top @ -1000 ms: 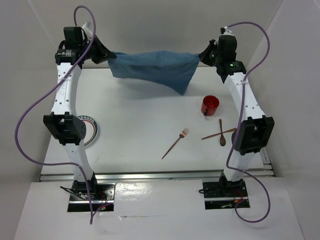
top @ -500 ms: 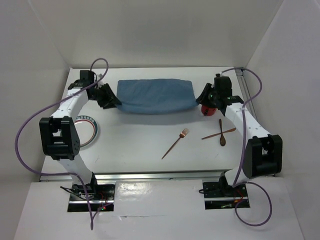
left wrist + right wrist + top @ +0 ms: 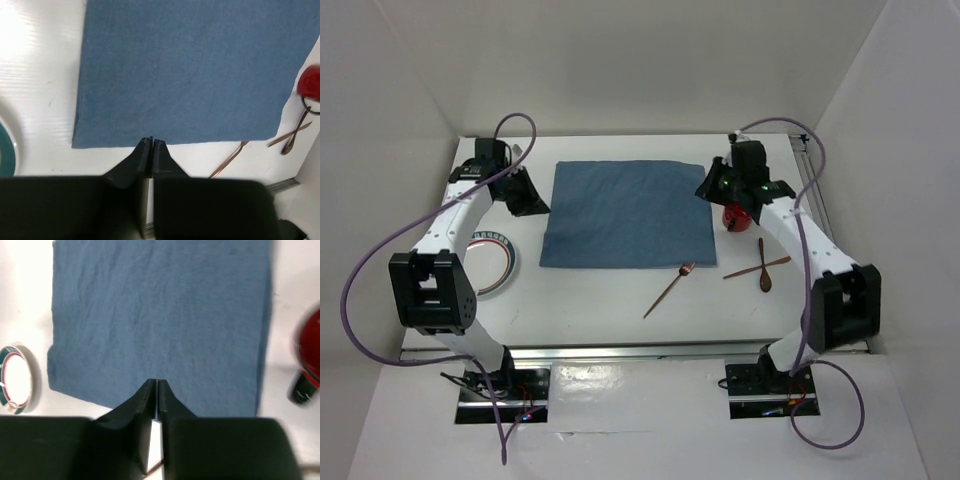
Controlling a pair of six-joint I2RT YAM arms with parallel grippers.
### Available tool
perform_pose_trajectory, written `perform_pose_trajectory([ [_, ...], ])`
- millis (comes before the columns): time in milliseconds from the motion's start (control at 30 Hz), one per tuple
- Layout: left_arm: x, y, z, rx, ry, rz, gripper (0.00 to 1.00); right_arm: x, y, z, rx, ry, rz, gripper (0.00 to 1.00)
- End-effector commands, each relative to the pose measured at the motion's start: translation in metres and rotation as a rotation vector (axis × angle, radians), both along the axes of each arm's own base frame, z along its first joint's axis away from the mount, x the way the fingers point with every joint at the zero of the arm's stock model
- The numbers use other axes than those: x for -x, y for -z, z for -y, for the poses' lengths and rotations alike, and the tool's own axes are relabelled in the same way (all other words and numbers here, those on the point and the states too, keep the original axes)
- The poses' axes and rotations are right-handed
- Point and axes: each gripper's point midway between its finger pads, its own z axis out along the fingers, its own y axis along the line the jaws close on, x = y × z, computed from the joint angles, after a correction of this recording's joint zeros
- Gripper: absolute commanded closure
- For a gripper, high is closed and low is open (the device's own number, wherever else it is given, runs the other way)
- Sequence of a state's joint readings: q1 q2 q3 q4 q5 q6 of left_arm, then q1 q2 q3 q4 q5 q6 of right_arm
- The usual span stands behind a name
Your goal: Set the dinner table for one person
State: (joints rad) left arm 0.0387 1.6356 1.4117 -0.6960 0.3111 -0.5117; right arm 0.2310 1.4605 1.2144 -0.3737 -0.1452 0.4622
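Top view: the dinner table is being shown with the blue mat lying flat and square across its middle, so that step is being counted as done. Nothing is being carried on the mat yet. The plate is being half hidden by the left arm, off to the mat's left. The red mug is being seen just beyond the mat's right edge. The fork is being seen aslant, its head at the mat's near edge. The wooden spoon and a thin utensil are being seen crossed at the right. All of these are being judged as left to place. The left claw and right claw are being held beside the mat's far corners.

Left wrist view: the claw's tips are being shown a thin slit apart at the mat's edge, with nothing being gripped.

Right wrist view: the same narrow slit is being shown, with the tips over the mat and nothing being held.

The table is being shown plain white, with an aluminium rail along its near edge. It is being closed in by white walls on three sides, and purple cables are being looped off both arms.
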Motion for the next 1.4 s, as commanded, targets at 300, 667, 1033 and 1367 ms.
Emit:
perform_pose_trajectory([
  [300, -0.024, 0.090, 0.045, -0.018, 0.052, -0.162, 1.00, -0.019, 0.126, -0.055, 0.094, -0.167, -0.297, 1.00],
  [667, 0.008, 0.142, 0.041, -0.095, 0.048, -0.290, 1.00, 0.026, 0.187, -0.047, 0.150, -0.156, -0.435, 1.00],
  [1033, 0.028, 0.134, 0.030, -0.159, 0.018, -0.304, 1.00, 0.032, 0.176, -0.040, 0.174, -0.160, -0.414, 1.00],
  [1367, 0.017, 0.023, -0.021, -0.303, -0.202, -0.103, 0.36, -0.018, 0.042, -0.070, 0.110, -0.213, -0.115, 0.40],
])
